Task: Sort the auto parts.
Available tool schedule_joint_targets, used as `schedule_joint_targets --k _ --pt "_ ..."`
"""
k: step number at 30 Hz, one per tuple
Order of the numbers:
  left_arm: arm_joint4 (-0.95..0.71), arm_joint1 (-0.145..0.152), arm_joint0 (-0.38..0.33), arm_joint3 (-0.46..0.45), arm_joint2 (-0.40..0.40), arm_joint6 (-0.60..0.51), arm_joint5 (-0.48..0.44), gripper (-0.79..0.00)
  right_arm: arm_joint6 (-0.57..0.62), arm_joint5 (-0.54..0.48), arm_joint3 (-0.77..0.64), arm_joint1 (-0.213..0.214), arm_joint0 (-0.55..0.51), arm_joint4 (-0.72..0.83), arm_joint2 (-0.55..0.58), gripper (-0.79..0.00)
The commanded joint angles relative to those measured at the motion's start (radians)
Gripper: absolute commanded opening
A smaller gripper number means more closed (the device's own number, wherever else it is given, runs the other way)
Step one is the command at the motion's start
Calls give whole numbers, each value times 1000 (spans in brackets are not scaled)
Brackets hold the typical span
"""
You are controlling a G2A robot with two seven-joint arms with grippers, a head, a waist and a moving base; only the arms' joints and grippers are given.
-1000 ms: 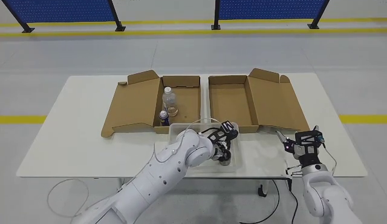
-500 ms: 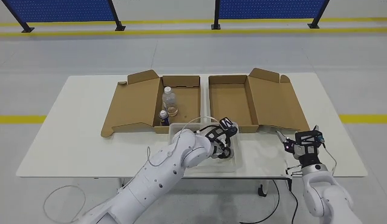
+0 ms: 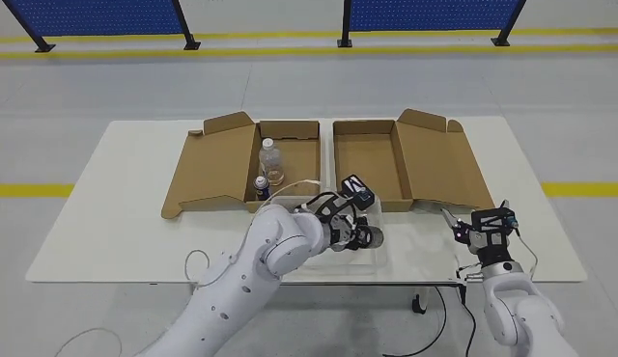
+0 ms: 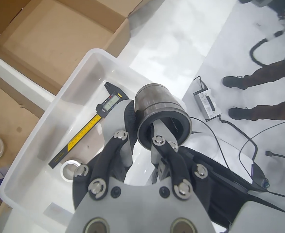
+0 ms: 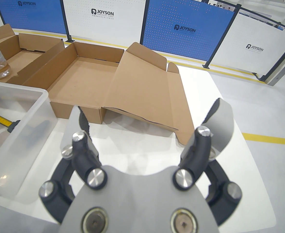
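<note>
My left gripper [image 4: 143, 120] is shut on a dark metal cylindrical bearing [image 4: 157, 107], one finger inside its bore and the other against its outer wall. It holds the part above the right end of the clear plastic bin [image 4: 67, 83]. In the bin lie a yellow-and-black digital caliper [image 4: 84, 132] and a small silver ring [image 4: 68, 169]. From the top, the left gripper [image 3: 359, 230] and bearing [image 3: 372, 235] hang over the bin [image 3: 381, 259]. My right gripper [image 5: 149, 112] stands open and holds nothing, near the table's front right edge [image 3: 480, 224].
Two open cardboard boxes sit behind the bin. The left box [image 3: 294, 169] holds a plastic bottle [image 3: 271, 159] and a small can [image 3: 261, 185]. The right box [image 3: 367, 169] has a bare floor, its flap [image 5: 142, 88] spread towards my right gripper.
My left gripper has risen out of the bin with the bearing in it and turned its wrist towards the boxes. The right arm has kept still.
</note>
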Motion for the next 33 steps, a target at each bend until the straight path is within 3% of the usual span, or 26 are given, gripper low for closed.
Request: schedule_joint_targets --k 1,7,19,33 --pt "-8 7 21 -52 -13 -23 -6 -785 0 0 0 0 0 0 0 0" --pt "-19 19 56 -114 -25 -55 -19 -785 0 0 0 0 0 0 0 0" --pt "-7 27 37 -85 -33 -6 -9 -785 0 0 0 0 0 0 0 0" --pt "243 29 -58 4 -77 91 156 -785 0 0 0 0 0 0 0 0"
